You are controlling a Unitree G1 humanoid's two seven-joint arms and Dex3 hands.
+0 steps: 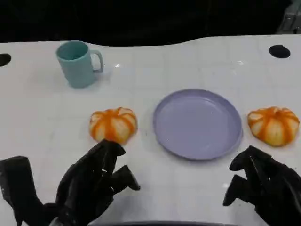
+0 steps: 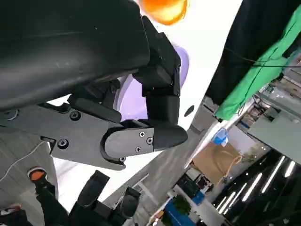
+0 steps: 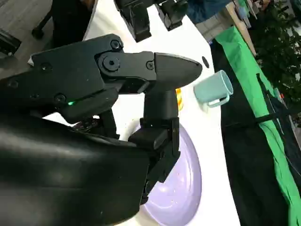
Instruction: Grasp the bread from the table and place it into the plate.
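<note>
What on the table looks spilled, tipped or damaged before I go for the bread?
Nothing stands out. The teal mug stands upright, the purple plate lies flat and bare, and the two orange-striped breads sit whole on either side of it. The left hand and right hand hold nothing.

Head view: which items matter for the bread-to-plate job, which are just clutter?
Job items:
- orange-and-white round bread by left hand
- second orange-and-white round bread right of plate
- lilac round plastic plate

Clutter:
- teal ceramic mug
</note>
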